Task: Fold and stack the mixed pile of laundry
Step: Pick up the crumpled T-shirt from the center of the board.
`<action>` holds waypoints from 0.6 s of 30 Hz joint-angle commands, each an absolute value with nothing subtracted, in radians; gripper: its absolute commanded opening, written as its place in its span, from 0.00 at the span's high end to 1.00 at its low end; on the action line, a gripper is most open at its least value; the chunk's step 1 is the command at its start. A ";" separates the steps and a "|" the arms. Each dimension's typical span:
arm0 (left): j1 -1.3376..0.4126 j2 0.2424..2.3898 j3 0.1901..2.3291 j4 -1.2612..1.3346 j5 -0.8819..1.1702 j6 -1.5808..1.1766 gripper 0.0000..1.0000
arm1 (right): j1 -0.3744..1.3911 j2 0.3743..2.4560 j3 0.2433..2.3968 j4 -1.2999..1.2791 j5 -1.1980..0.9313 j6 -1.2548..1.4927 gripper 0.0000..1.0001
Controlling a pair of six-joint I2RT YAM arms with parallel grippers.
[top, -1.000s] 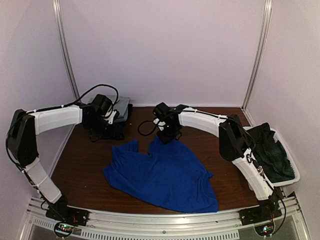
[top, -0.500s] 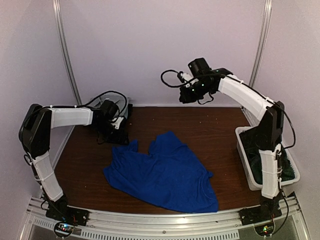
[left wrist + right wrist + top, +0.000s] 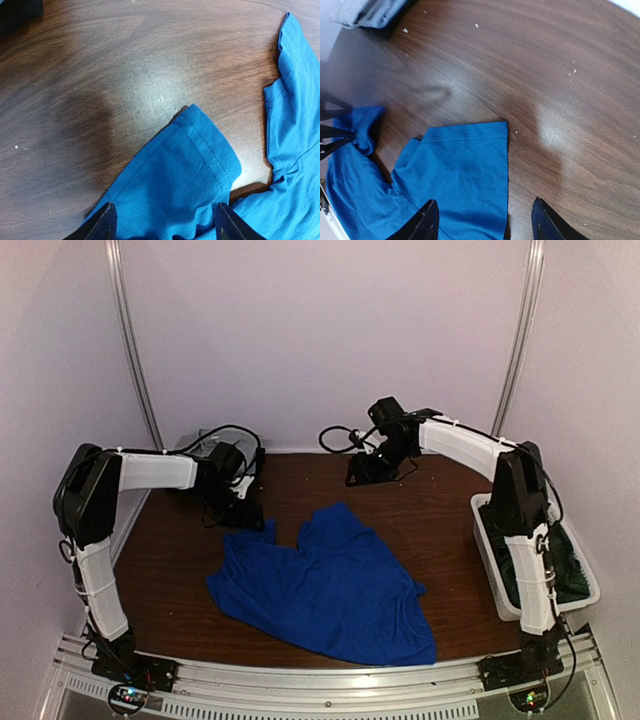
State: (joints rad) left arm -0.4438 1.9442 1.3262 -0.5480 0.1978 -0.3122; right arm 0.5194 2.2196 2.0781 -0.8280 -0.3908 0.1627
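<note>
A royal-blue shirt point(image 3: 325, 585) lies spread on the brown table point(image 3: 430, 520), with its sleeves toward the back. My left gripper point(image 3: 243, 512) hangs low over the left sleeve point(image 3: 192, 165). It is open, and its fingertips point(image 3: 105, 222) stand on either side of the sleeve cloth. My right gripper point(image 3: 362, 472) is open and empty above the back of the table. In the right wrist view it point(image 3: 485, 222) looks down on the shirt's other sleeve point(image 3: 465, 170). A dark green-black piece point(image 3: 568, 575) lies in the bin.
The white plastic bin point(image 3: 482, 530) stands at the right edge, partly behind the right arm. Folded grey cloth point(image 3: 367, 12) rests at the back left, and a dark piece point(image 3: 17, 12) lies beside it. Purple walls close in the back and both sides.
My right gripper has let go of the blue shirt's back edge, swung up high and come down over the back of the table, now open. The left gripper has shifted toward the sleeve.
</note>
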 commanded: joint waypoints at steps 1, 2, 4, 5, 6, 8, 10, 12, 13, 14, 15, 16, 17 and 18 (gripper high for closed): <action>-0.437 1.914 1.336 -0.538 0.199 -0.325 0.31 | 0.564 2.343 2.228 -0.930 -0.292 0.137 0.35; -0.437 1.908 1.333 -0.538 0.196 -0.327 0.31 | 0.575 2.372 2.248 -0.945 -0.262 0.133 0.34; -0.437 1.900 1.330 -0.543 0.189 -0.328 0.30 | 0.599 2.426 2.276 -0.968 -0.201 0.125 0.33; -0.437 1.898 1.331 -0.547 0.187 -0.328 0.30 | 0.609 2.447 2.289 -0.975 -0.174 0.122 0.33; -0.437 1.896 1.333 -0.553 0.184 -0.326 0.30 | 0.617 2.466 2.304 -0.986 -0.150 0.121 0.32; -0.437 1.894 1.333 -0.557 0.177 -0.324 0.30 | 0.627 2.504 2.333 -0.999 -0.117 0.121 0.32; -0.435 1.891 1.335 -0.560 0.171 -0.322 0.30 | 0.636 2.539 2.357 -1.008 -0.092 0.119 0.31; -0.436 1.888 1.337 -0.562 0.164 -0.321 0.29 | 0.647 2.567 2.369 -1.010 -0.068 0.112 0.32; -0.436 1.885 1.338 -0.564 0.160 -0.321 0.29 | 0.653 2.580 2.374 -1.010 -0.055 0.108 0.31; -0.435 1.882 1.339 -0.564 0.157 -0.322 0.28 | 0.660 2.597 2.376 -1.013 -0.036 0.103 0.32; -0.432 1.881 1.341 -0.565 0.155 -0.322 0.28 | 0.670 2.612 2.375 -1.017 -0.012 0.099 0.32; -0.429 1.880 1.345 -0.567 0.154 -0.322 0.28 | 0.681 2.636 2.375 -1.024 0.027 0.098 0.32; -0.426 1.878 1.348 -0.569 0.153 -0.322 0.28 | 0.689 2.648 2.376 -1.032 0.043 0.100 0.33; -0.423 1.876 1.352 -0.571 0.152 -0.323 0.27 | 0.695 2.663 2.375 -1.040 0.059 0.101 0.33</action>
